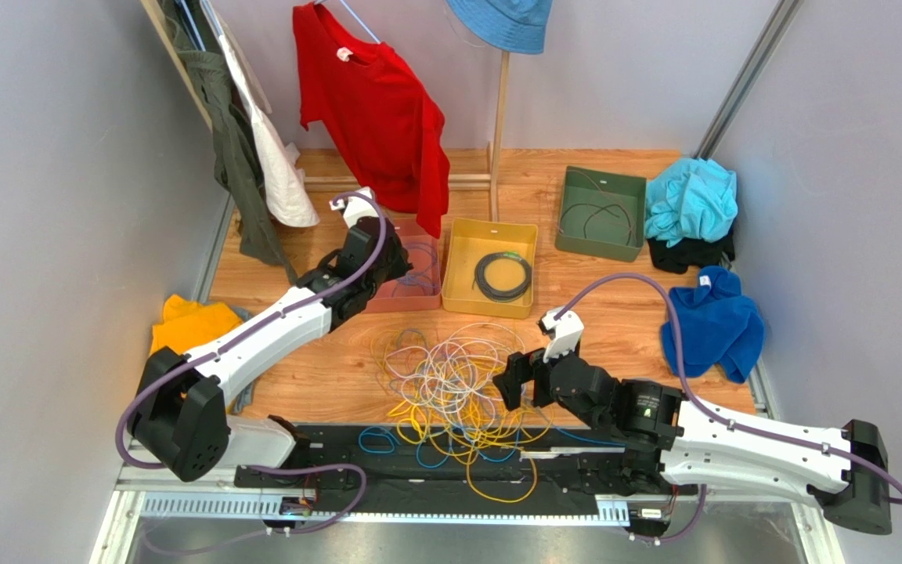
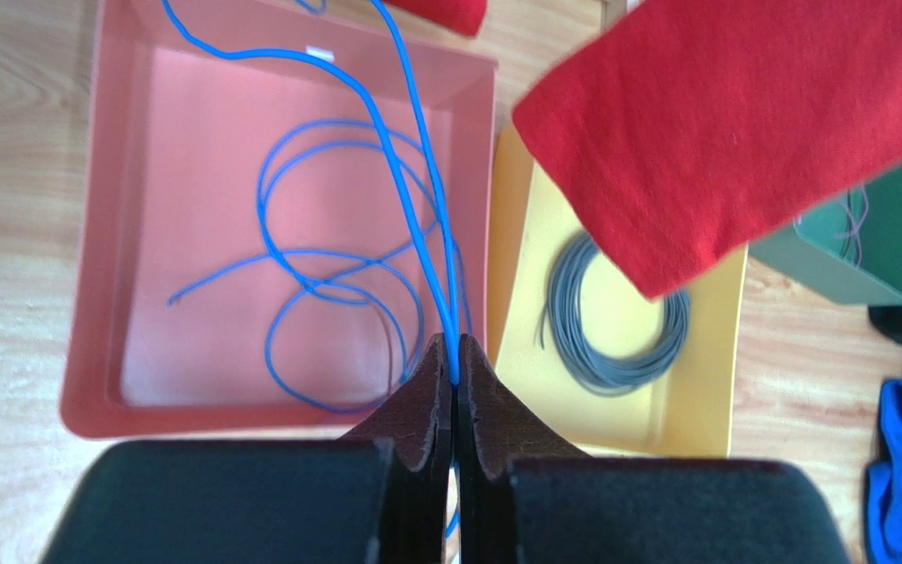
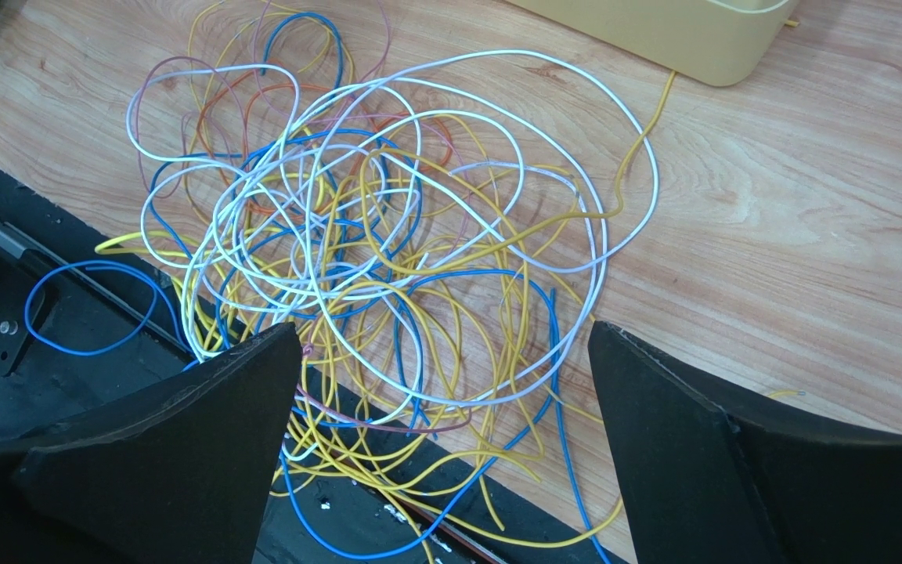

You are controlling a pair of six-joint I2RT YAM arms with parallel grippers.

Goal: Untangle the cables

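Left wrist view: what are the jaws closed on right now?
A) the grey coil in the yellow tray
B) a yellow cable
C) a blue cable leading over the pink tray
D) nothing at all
C: the left gripper has its jaws shut on the blue cable, which runs up over the pink tray, while the grey coil lies apart in the yellow tray.

3 trays at 12 o'clock: pink tray [image 2: 101, 188], yellow tray [image 1: 459, 273], green tray [image 1: 595, 248]. A red shirt [image 1: 373, 106] hangs above them; blue cloth [image 1: 715, 323] at 3 o'clock.
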